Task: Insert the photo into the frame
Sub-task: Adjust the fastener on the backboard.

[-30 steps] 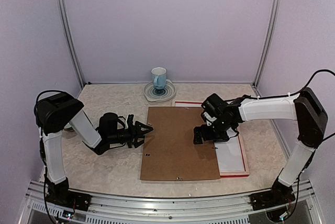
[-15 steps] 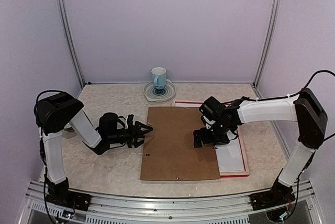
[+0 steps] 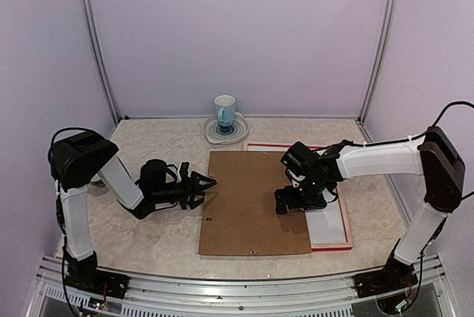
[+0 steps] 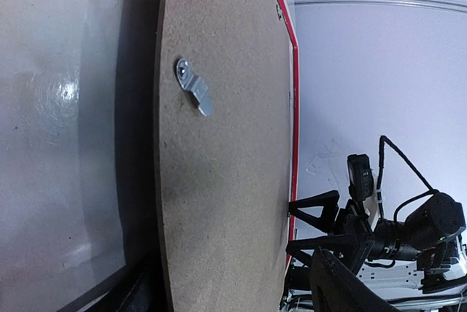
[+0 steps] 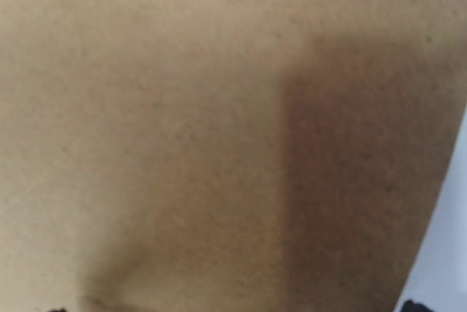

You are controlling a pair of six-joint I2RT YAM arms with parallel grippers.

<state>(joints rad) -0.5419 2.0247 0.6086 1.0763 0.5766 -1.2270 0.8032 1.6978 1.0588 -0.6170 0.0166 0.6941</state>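
Observation:
The red frame (image 3: pixel 331 247) lies flat at centre right; its red edge also shows in the left wrist view (image 4: pixel 294 108). A white sheet (image 3: pixel 326 224) lies inside it; no cat picture shows, so I cannot tell if it is the photo. A brown backing board (image 3: pixel 248 202) covers most of the frame and overhangs to the left. My left gripper (image 3: pixel 207 184) is open with its tips at the board's left edge. My right gripper (image 3: pixel 290 200) points down on the board's right edge; the left wrist view shows its fingers (image 4: pixel 315 210) apart. The right wrist view shows mostly board (image 5: pixel 182 122), with a strip of the white sheet at lower right.
A blue and white mug (image 3: pixel 224 109) stands on a plate (image 3: pixel 238 133) at the back centre. A metal turn clip (image 4: pixel 194 92) sits on the board near its left edge. Purple walls close in the table on three sides.
My right gripper has shifted a little nearer and lower on the board's right edge. The left arm and the board have not visibly moved.

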